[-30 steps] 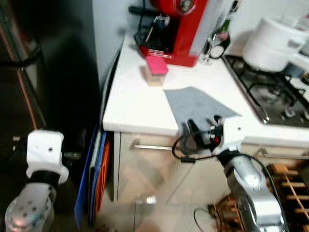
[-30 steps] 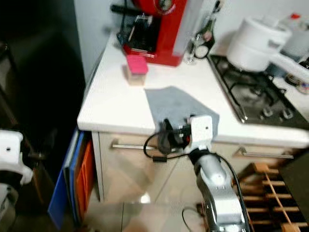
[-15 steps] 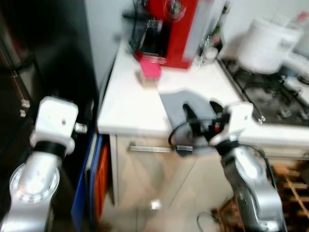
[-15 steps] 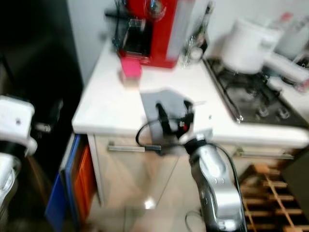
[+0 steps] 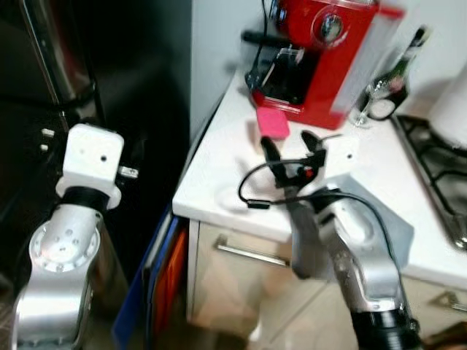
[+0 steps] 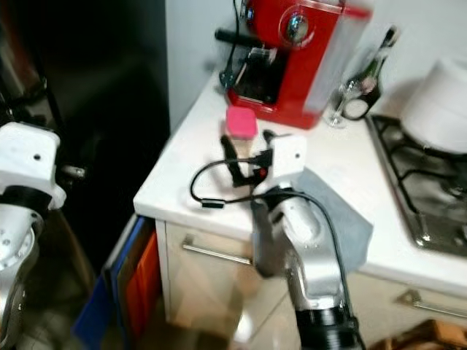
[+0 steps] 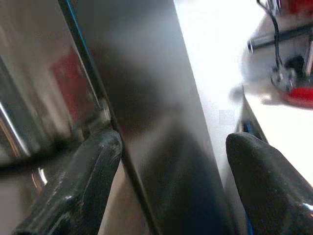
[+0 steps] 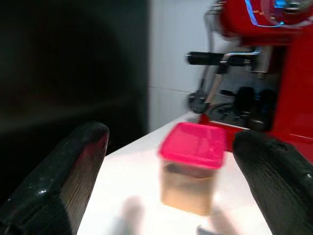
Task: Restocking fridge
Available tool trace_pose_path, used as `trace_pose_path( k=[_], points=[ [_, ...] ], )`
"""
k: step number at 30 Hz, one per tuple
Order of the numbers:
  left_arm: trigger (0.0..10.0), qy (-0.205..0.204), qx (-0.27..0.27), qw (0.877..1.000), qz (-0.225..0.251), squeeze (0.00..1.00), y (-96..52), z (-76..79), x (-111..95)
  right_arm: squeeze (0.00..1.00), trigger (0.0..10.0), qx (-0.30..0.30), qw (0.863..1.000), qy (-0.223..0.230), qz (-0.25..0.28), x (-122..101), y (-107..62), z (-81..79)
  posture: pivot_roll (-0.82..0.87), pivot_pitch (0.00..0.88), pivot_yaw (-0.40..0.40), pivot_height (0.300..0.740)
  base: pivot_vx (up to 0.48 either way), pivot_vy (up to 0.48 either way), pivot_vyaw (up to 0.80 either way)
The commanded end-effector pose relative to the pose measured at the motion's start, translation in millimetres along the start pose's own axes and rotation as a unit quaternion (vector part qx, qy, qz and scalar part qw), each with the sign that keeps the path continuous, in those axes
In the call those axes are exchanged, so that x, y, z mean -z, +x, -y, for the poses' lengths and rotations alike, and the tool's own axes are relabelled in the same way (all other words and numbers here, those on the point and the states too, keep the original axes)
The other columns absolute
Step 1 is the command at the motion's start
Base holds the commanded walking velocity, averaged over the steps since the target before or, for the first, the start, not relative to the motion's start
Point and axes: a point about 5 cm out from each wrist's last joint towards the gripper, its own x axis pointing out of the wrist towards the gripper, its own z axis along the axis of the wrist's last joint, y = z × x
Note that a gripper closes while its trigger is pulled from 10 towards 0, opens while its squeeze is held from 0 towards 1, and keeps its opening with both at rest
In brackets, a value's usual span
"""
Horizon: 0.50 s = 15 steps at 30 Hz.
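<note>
White table [image 5: 219,171] beside dark fridge [image 7: 161,127]. Right gripper [image 8: 168,171] has swung up from table edge, fingers spread, pink-lidded container [image 8: 191,166] centred just ahead: pickup imminent. Left gripper [image 7: 168,166] spread, facing fridge.

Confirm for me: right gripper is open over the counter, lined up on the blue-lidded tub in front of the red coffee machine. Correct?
Not quite: the tub's lid is pink, not blue, as the right wrist view shows. The rest holds: the right gripper is open over the counter, lined up on the tub, which stands in front of the red coffee machine.
</note>
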Motion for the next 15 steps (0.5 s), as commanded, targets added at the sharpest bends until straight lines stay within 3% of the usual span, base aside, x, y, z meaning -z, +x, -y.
trace_pose_path(
  k=[1, 4, 9, 15],
  points=[
    [10.0, 0.011, -0.005, 1.000, 0.011, 0.00, 0.0, -1.6, -3.5, 0.00, 10.0, -0.010, 0.999, -0.010, 0.038, -16.5, 10.5, -5.5, 0.09, 0.000, -0.079, 0.740, 0.000, 0.000, 0.00],
    [10.0, 0.005, 0.009, 1.000, 0.025, 0.00, 7.1, 0.7, -7.6, 0.00, 10.0, 0.000, 0.998, -0.008, 0.067, -28.7, 16.8, -5.2, 0.08, 0.000, -0.076, 0.740, 0.000, 0.000, 0.00],
    [10.0, -0.019, 0.037, 0.998, 0.038, 0.00, 17.6, 5.5, -12.0, 0.00, 10.0, 0.019, 0.997, -0.016, 0.069, -27.9, 18.6, -3.2, 0.08, 0.000, -0.076, 0.740, 0.000, 0.000, 0.00],
    [10.0, -0.055, 0.065, 0.996, 0.028, 0.00, 16.6, 18.6, -7.6, 0.00, 10.0, 0.023, 0.998, -0.029, 0.052, -20.1, 19.2, -5.3, 0.07, 0.000, -0.067, 0.740, 0.000, 0.000, -0.80]
  ],
)
